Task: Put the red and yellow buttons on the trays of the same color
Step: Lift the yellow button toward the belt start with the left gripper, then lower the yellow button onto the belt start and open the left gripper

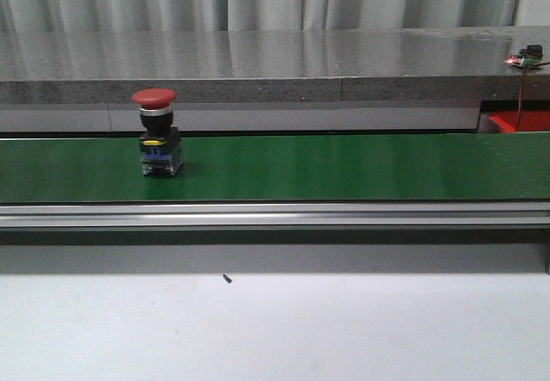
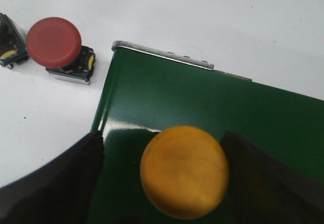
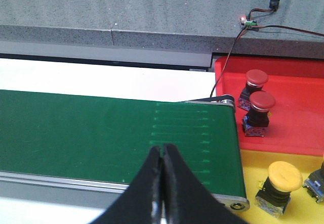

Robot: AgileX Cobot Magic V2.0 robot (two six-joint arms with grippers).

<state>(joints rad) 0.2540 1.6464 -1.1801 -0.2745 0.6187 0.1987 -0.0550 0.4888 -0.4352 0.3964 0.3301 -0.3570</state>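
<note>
While spread apart at the left gripper (image 2: 162,135), flanking a yellow button (image 2: 184,171) over the green belt (image 2: 202,102). Pressed together at the right gripper (image 3: 163,183). Beyond: two red buttons (image 3: 262,102) on red tray (image 3: 298,128), second yellow button (image 3: 284,174) on yellow tray (image 3: 253,168), lone red button (image 1: 156,132) upright on belt.

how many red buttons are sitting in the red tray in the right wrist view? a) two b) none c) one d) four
a: two red buttons stand side by side in the red tray, just past the end of the green belt.
</note>
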